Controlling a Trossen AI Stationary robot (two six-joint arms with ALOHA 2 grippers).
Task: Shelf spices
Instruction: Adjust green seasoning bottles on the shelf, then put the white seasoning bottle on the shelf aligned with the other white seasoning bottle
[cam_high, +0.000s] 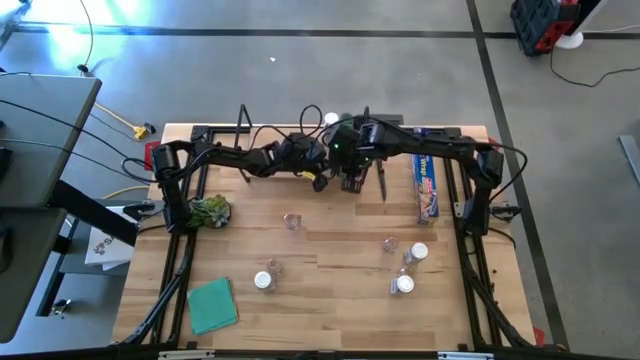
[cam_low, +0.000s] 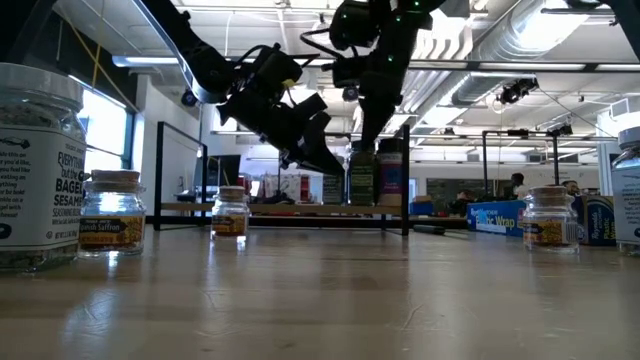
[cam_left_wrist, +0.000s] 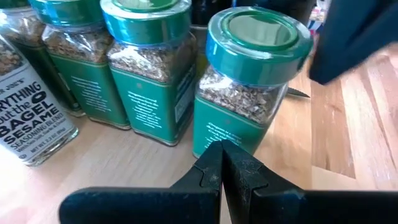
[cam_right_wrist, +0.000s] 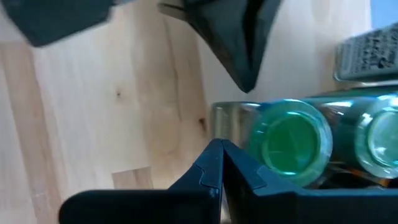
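The shelf (cam_low: 300, 208) stands at the table's far middle, its light board (cam_left_wrist: 124, 162) carrying a row of green-lidded spice jars (cam_left_wrist: 146, 68) and a bagel-sesame jar (cam_left_wrist: 31, 106). The end jar (cam_left_wrist: 255, 81) stands upright at the board's edge. Both arms meet over it. My left gripper (cam_left_wrist: 222, 163) is shut, its tips right at that jar's lower label. My right gripper (cam_right_wrist: 222, 163) is shut, pointing down beside a green lid (cam_right_wrist: 289, 143). In the high view the left gripper (cam_high: 320, 181) and the right gripper (cam_high: 352, 180) are side by side. My left gripper's shut tips come slanting down at the end jar's lower front (cam_left_wrist: 214, 134); I cannot tell whether they touch it. My right gripper's shut tips stand from above next to the jar's glass wall (cam_right_wrist: 227, 121); I cannot tell whether they touch it.
Several loose spice jars stand on the table, such as one at the middle (cam_high: 291, 221), one near left (cam_high: 264, 280) and two at the right (cam_high: 417, 253) (cam_high: 403, 284). A blue wrap box (cam_high: 426, 187) lies at the right, a green leafy bunch (cam_high: 210, 211) at the left, a green cloth (cam_high: 212, 304) near left.
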